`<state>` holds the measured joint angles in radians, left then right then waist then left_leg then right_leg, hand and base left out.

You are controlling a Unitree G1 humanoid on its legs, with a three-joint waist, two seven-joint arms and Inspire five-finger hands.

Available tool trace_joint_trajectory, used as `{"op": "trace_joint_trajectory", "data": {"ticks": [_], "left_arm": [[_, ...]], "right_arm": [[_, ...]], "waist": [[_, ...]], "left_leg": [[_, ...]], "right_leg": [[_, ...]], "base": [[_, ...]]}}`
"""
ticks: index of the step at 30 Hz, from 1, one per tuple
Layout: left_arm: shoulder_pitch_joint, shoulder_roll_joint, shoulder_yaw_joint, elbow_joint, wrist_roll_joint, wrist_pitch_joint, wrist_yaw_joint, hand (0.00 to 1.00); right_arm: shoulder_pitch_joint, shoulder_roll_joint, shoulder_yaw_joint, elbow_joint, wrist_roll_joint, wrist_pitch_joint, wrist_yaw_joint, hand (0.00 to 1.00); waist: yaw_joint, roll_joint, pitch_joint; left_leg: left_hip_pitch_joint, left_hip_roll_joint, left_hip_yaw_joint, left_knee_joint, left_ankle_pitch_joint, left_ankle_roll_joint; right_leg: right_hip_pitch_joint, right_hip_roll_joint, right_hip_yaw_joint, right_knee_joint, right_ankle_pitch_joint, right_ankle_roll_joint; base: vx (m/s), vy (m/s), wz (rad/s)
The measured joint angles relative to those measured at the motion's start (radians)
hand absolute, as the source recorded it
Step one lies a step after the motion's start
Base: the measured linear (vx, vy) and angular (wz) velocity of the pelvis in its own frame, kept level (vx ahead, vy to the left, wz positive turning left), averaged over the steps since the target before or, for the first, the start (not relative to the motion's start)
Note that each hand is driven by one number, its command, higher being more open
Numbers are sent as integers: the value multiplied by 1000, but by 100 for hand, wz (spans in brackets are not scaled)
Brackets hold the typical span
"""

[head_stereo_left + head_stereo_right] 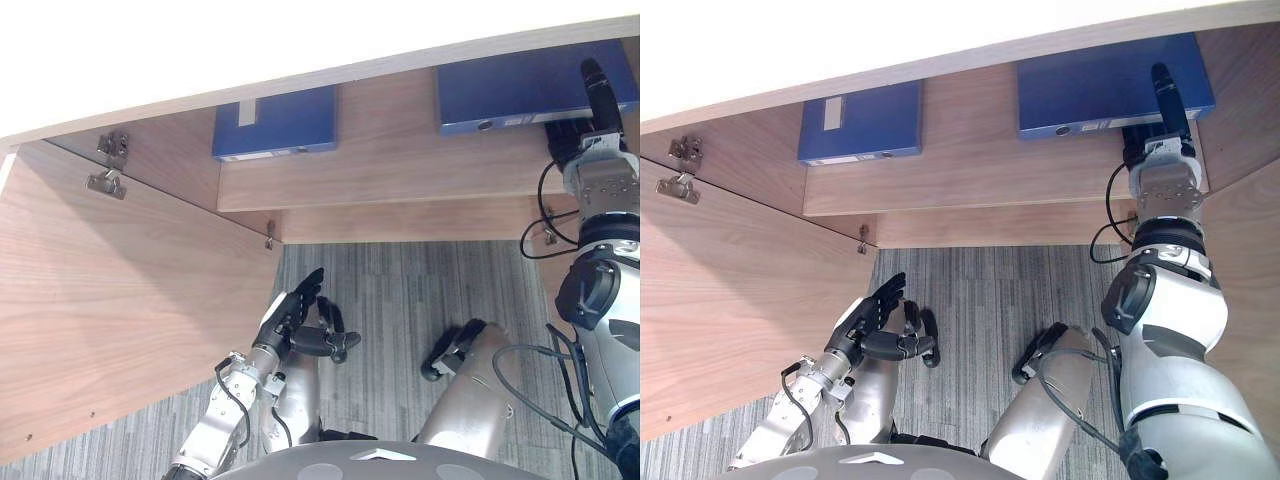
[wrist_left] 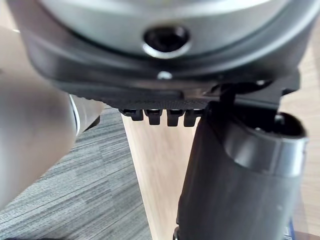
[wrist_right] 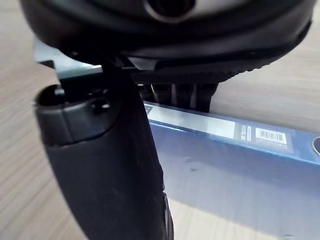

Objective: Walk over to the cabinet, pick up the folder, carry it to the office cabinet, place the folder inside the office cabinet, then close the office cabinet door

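Note:
Two blue folders lie flat on a shelf inside the open wooden cabinet. My right hand reaches in to the right folder. Its thumb lies across the folder's blue face and its fingers are spread open at the spine edge, so the hand is not pinching the folder. The folder rests on the shelf. The second folder lies further left, untouched. My left hand hangs low over the carpet beside the open door, fingers relaxed and holding nothing.
The cabinet door stands wide open on the left, its hinges showing near the top. The white cabinet top overhangs the shelf. Grey carpet lies below.

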<state>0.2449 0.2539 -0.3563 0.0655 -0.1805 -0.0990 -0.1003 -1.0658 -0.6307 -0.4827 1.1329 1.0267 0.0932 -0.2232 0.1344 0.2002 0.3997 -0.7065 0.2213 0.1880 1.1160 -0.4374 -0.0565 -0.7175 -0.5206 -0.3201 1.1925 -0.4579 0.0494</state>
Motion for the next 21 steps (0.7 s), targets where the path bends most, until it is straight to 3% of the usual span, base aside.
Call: {"op": "trace_joint_trajectory", "data": {"ticks": [8,21], "left_arm": [[1,0,-1,0,10,14,-2,100],[0,0,-1,0,31,15,-5,100]], "right_arm": [[86,22,-19,1,0,0,22,100],[175,85,-46,1,-29,-21,61,100]], "waist": [[2,-34,-32],[0,-60,-63]], "left_leg": [[3,0,0,-2,0,1],[18,1,0,-12,4,-1]], "right_leg": [[4,0,-2,-2,0,-1],[21,5,-6,-10,1,-3]], "base": [[0,0,0],[0,0,0]]}}
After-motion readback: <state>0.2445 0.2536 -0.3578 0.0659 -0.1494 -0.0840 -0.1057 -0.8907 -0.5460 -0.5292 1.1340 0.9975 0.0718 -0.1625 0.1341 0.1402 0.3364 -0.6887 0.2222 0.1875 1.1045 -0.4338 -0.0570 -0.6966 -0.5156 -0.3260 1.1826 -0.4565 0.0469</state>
